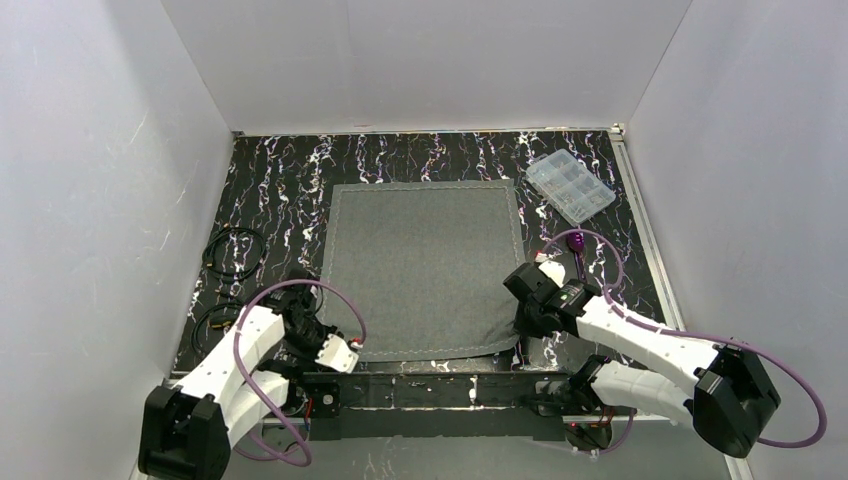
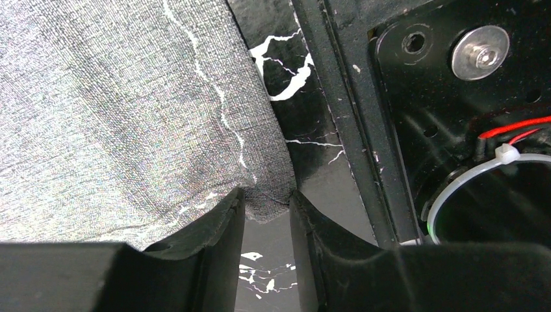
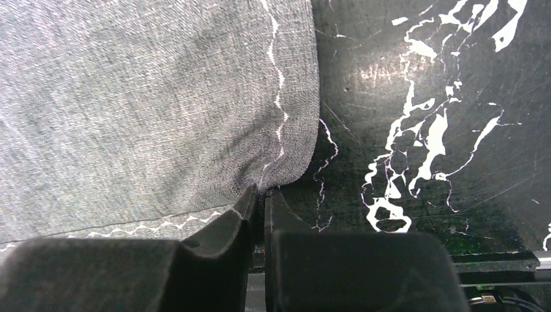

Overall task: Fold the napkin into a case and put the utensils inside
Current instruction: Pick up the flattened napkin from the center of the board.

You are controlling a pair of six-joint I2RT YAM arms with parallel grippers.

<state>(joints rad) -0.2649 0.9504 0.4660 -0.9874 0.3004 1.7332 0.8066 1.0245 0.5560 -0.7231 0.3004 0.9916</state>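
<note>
The dark grey napkin (image 1: 420,265) lies flat and unfolded in the middle of the marbled table. My left gripper (image 1: 355,347) is at its near left corner. In the left wrist view the jaws (image 2: 266,198) stand apart, with the napkin (image 2: 117,110) corner tip lying between the fingertips. My right gripper (image 1: 520,322) is at the near right corner. In the right wrist view it (image 3: 262,190) is shut on the napkin (image 3: 143,97) edge, which puckers at the tips. One end of a purple utensil (image 1: 577,240) shows beyond the right arm; the rest is hidden.
A clear plastic compartment box (image 1: 570,186) sits at the back right. Black cables (image 1: 235,252) lie coiled at the left. The black base rail (image 1: 430,390) runs along the near edge, and its bolted plate (image 2: 481,55) is close to the left gripper. White walls enclose the table.
</note>
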